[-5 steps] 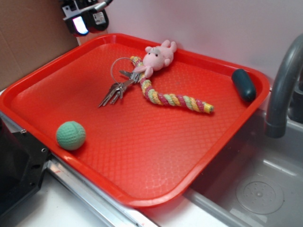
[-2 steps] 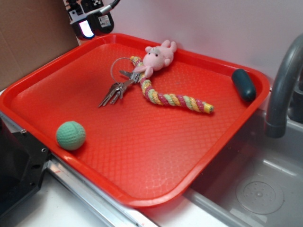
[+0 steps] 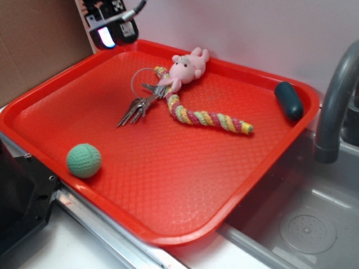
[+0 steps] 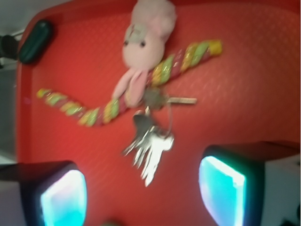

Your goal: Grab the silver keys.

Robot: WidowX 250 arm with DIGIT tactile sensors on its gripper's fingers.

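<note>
Keys, silver-grey and slim, make up the bunch called the silver keys [image 3: 134, 110]: several blades fan out toward the tray's near-left side, and a thin round wire ring loops up from their heads. They lie flat on the red tray [image 3: 168, 185], a little behind its middle. In the wrist view the silver keys [image 4: 149, 149] sit between the two fingers, with one separate key pointing sideways just under the toy.

A pink plush toy [image 3: 188, 67] lies touching the ring's far-right side, and a separate striped rope runs away to the right along the tray floor, crossing close by the key heads. A green knitted ball [image 3: 84, 160] rests well apart near the tray's front-left rim. A dark teal oblong object [image 3: 289, 100] lies in the far-right corner. A grey faucet [image 3: 336, 101] rises beyond the tray over a steel sink [image 3: 303, 224].

The gripper [image 3: 110, 31] hangs above the tray's far-left rim, clear of everything. Its fingers [image 4: 63, 197] stand wide apart with nothing between them but the view down to the tray.
</note>
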